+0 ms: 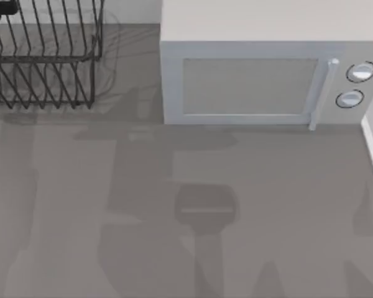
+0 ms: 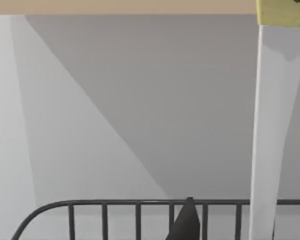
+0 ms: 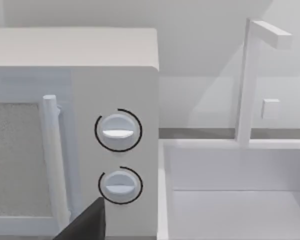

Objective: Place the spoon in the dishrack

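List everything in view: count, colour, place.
dishrack: 1, black wire, table's far left corner
microwave: 1, grey, far side, centre to right
dials: 2, white, stacked beside the door handle
sink: 1, white, at the table's right edge past the microwave
faucet: 1, white, behind the sink
white strip: 1, yellowish end, in front of the dishrack's rail; possibly the spoon, cannot tell
table: 1, grey
left hand: dark, at the dishrack's rail
right hand: dark, facing the dials

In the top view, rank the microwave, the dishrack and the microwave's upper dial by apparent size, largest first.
1. microwave
2. dishrack, cut off by the picture's edge, so its full extent is unsure
3. upper dial
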You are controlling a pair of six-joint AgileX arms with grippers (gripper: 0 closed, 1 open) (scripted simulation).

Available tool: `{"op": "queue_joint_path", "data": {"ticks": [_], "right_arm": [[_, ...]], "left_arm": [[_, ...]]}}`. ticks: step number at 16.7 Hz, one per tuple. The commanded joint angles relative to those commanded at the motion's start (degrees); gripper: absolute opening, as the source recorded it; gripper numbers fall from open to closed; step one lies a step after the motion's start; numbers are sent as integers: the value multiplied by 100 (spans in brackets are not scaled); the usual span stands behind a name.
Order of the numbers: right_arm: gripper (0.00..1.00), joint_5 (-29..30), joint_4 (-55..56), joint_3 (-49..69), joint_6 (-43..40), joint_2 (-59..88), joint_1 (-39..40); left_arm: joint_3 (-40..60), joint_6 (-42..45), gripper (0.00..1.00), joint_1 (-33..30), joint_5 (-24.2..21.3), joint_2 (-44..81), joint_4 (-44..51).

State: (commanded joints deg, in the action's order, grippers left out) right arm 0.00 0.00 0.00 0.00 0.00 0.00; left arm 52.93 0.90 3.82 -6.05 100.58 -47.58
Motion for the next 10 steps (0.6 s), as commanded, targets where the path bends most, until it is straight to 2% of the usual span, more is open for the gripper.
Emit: {"op": "queue_joint_path", "data": {"ticks": [10], "right_arm": [[100,0,0,0,0,0,0]], "left_arm": [[0,0,98,0,0,0,0]]}}
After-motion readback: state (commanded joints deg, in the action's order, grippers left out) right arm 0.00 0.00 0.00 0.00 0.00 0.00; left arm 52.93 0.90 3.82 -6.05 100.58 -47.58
